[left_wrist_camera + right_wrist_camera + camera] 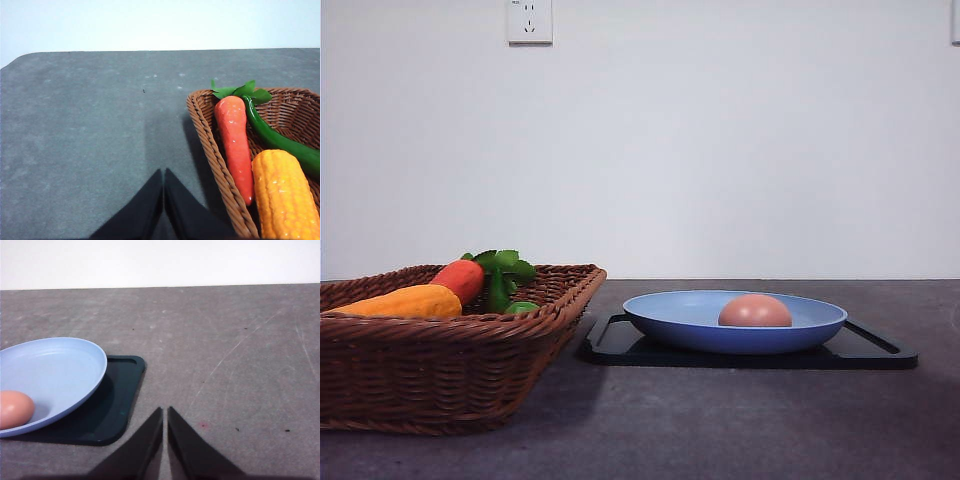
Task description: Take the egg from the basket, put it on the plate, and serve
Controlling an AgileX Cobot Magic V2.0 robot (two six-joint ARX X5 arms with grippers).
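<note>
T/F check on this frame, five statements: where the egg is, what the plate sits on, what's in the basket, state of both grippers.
1. The egg lies in the plate. True.
2. The plate sits directly on the bare table. False: it rests on a black tray.
3. The basket holds a carrot, a corn cob and a green pepper. True.
4. The left gripper is shut on the carrot. False: its fingers are closed on nothing, over the table beside the basket.
5. The right gripper is wide open over the plate. False: it is shut, over the table beside the tray.
</note>
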